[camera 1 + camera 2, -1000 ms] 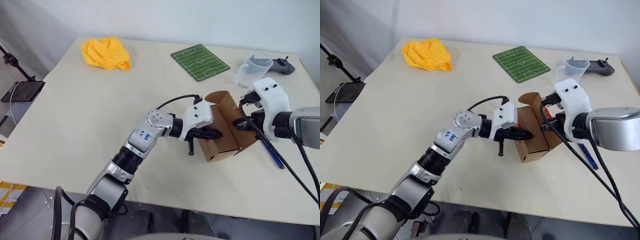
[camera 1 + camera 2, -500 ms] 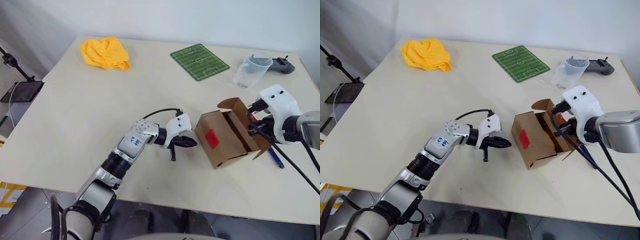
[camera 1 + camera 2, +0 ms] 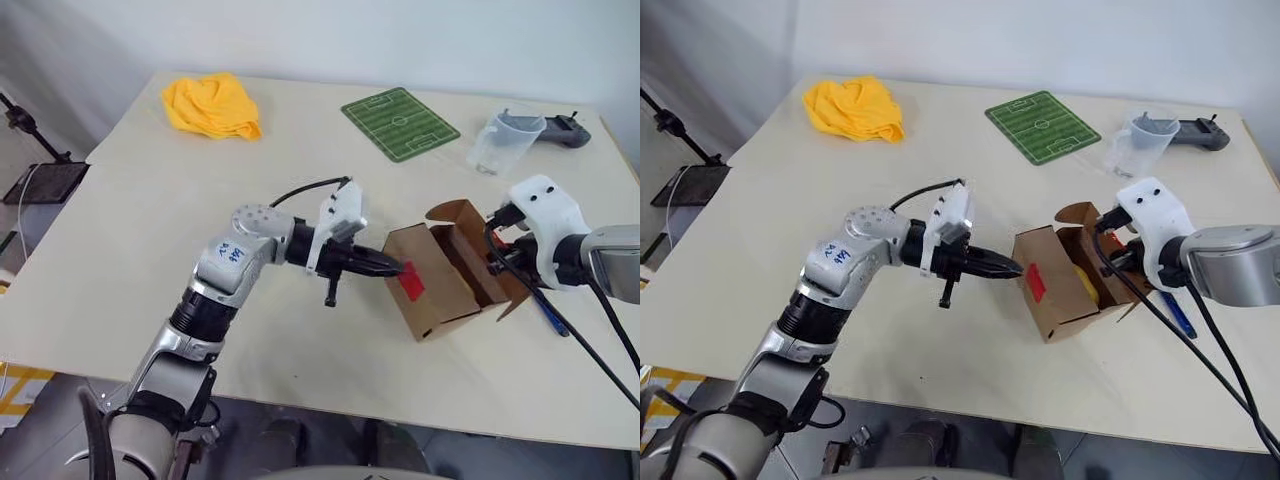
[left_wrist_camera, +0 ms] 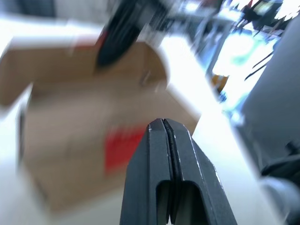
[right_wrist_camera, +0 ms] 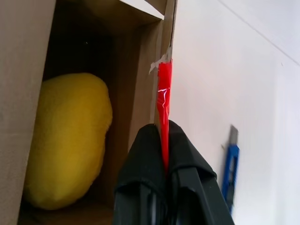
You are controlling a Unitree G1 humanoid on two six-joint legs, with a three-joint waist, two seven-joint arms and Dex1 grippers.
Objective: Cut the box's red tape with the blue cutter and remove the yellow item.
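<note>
The box (image 3: 1065, 285) lay open, its flap pinched by the right hand (image 5: 165, 140); the closed, empty left hand (image 3: 1005, 268) would best be opened before the yellow item (image 5: 65, 140) was reached.

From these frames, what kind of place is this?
Probably a robotics lab test bench: a plain table with staged props, namely a box, a football-pitch mat, a measuring cup, and a stand alongside.
</note>
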